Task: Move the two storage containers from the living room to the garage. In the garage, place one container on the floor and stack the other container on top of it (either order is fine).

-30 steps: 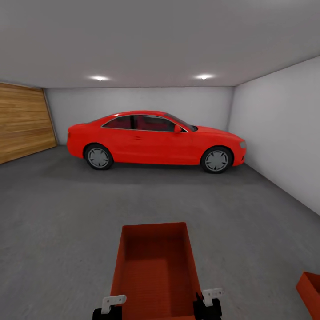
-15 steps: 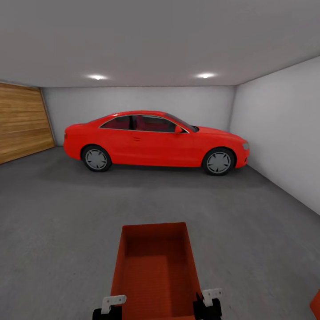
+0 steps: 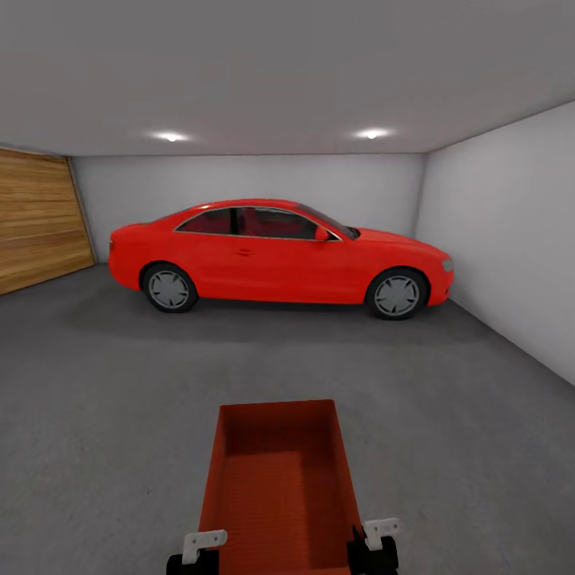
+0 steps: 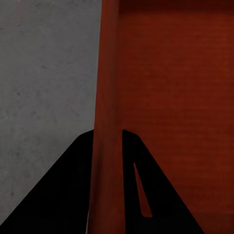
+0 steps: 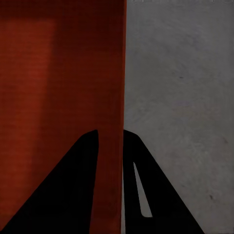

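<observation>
Pinching opposite side walls, the left gripper (image 4: 108, 146) and right gripper (image 5: 111, 146) hold one storage container (image 3: 278, 487) above the garage floor (image 3: 104, 415). Thin walls (apparently little finger overlap) could slip, tilting the container.

A dark grey concrete floor (image 3: 96, 415) carries a red car (image 3: 279, 254) parked near the back wall.

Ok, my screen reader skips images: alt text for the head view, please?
An open orange-red box is held between two grippers, left and right, over a grey garage floor. Beyond it a red car is parked side-on.
</observation>
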Robot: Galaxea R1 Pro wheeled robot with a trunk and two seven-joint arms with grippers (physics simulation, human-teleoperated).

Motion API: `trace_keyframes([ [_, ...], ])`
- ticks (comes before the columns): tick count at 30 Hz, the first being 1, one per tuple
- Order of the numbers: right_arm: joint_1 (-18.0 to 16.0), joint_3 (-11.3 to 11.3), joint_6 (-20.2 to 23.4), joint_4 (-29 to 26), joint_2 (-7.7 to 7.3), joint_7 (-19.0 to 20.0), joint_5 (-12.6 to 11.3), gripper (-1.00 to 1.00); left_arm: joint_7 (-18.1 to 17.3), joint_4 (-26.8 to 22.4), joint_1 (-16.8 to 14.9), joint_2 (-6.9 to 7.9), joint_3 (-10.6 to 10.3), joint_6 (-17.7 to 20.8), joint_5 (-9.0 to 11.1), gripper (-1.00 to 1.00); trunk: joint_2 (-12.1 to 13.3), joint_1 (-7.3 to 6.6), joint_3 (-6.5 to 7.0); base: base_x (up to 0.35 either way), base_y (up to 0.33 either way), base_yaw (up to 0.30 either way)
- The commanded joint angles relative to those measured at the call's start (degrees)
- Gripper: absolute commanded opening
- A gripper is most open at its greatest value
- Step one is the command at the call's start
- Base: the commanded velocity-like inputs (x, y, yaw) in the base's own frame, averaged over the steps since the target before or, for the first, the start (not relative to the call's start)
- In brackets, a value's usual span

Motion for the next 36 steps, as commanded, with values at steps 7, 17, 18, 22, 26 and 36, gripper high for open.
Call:
trace_keyframes([
  [7,-0.1,0.35,-0.03,0.08,-0.02,-0.64,0.44,-1.0,0.8,0.08,-0.02,0.5,-1.11,-0.39,0.88,-1.0,-0.05,0.04,-0.08,0.339,0.0,0.0],
  [17,-0.1,0.37,-0.03,0.08,-0.02,-0.61,0.44,-1.0,0.8,0.07,-0.02,0.5,-1.11,-0.38,0.88,-1.0,-0.05,0.04,-0.08,0.339,0.0,-0.081],
  [18,-0.1,0.35,-0.03,0.08,-0.02,-0.61,0.44,-1.0,0.8,0.07,-0.02,0.5,-1.11,-0.38,0.87,-1.0,-0.05,0.04,-0.08,0.339,0.0,-0.243],
  [22,-0.1,0.38,-0.03,0.08,-0.02,-0.61,0.44,-1.0,0.8,0.08,-0.02,0.54,-1.04,-0.36,0.98,-1.0,-0.05,0.04,-0.08,0.313,0.0,-0.262],
  [26,-0.1,0.37,-0.03,0.08,-0.02,-0.61,0.44,-1.0,0.81,0.07,-0.02,0.57,-0.95,-0.33,1.16,-1.0,-0.05,0.04,-0.08,0.127,0.0,-0.272],
  [36,-0.1,0.38,-0.02,0.08,-0.02,-0.61,0.44,-1.0,0.81,0.08,-0.02,0.58,-0.93,-0.3,1.22,-1.0,-0.05,0.04,-0.08,0.014,0.0,-0.275],
])
